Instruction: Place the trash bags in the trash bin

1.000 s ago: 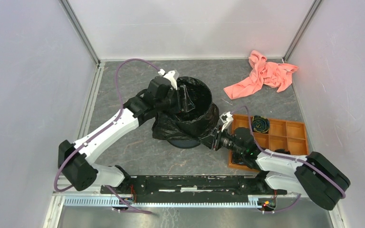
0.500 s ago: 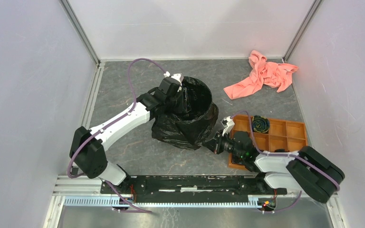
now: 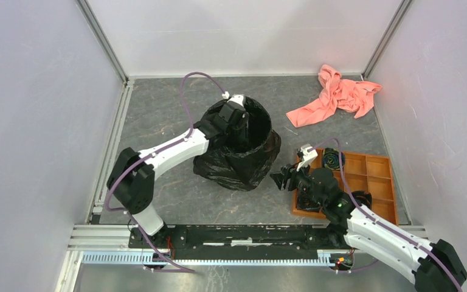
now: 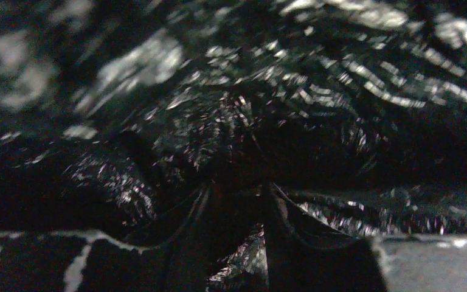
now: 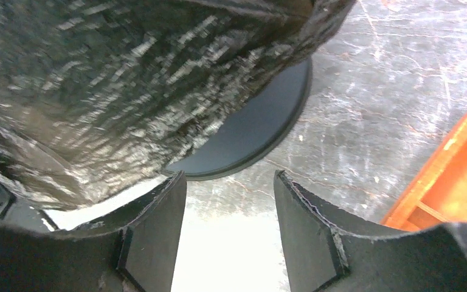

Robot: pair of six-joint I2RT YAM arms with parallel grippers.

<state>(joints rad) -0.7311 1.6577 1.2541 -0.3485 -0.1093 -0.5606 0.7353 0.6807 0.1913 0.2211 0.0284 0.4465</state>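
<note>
Grey table (image 3: 158, 115), trash bag (image 3: 231, 167) draped over trash bin (image 5: 249, 134), skirt hanging outside. Left gripper (image 3: 237, 118) buried in film at the rim, grip unreadable. Right gripper (image 5: 230, 182) spread, empty, near the base. Risk: snagged film pulls out or tips unbraced bin.

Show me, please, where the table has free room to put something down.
Free: the back-left corner beside the trash bin, draped with the trash bag; the back strip between bin and pink cloth; the near patch between left arm and front rail. Crowded: the gap between bin and orange tray, where the open right gripper sits.
</note>
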